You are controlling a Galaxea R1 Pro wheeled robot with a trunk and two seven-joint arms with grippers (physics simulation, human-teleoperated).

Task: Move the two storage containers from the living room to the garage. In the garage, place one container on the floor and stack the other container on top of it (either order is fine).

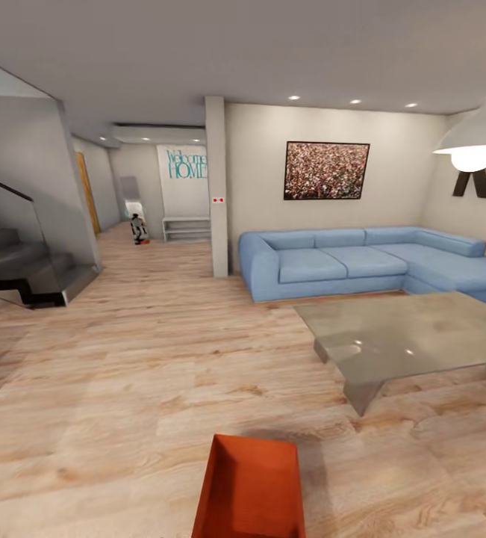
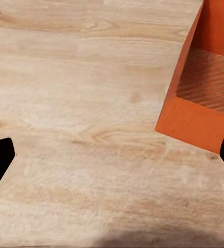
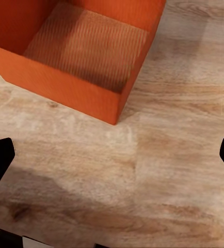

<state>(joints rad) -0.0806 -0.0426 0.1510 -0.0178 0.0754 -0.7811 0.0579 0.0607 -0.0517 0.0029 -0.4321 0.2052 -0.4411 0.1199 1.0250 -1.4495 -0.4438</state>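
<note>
Storage is the whole job here, and it starts in the living room: light wood plank floor (image 1: 123, 388), a blue corner sofa (image 1: 362, 261) against the far wall under a framed crowd picture (image 1: 326, 170), a grey glass coffee table (image 1: 414, 336) in front of the sofa, stairs (image 1: 19, 269) off to the left and a hallway running back behind a pillar.

One orange-red bin (image 1: 251, 489) sits on the planks straight ahead of the robot, close in, at the bottom middle of the head view and clear of the coffee table. It is lidless and empty, and its long axis appears to run away from the robot, with a short wall nearest.

From the left wrist view, a corner and one outer wall of the bin (image 2: 205, 93) lie beyond and to one side of the left jaws (image 2: 112, 155), whose dark tips sit far apart at the edges of the picture with bare floor between them. From the right wrist view, the bin (image 3: 81, 57) lies ahead of the right jaws (image 3: 112, 155), corner-on, with its ribbed bottom in sight; these tips are spread wide too, and nothing is held.

So the bin lies between the two arms, each hanging above the floor just beside its own side of the bin. Neither looks clearly nearer. The coming grasp, as I judge it, turns on bringing each set of jaws inward over a long wall.
</note>
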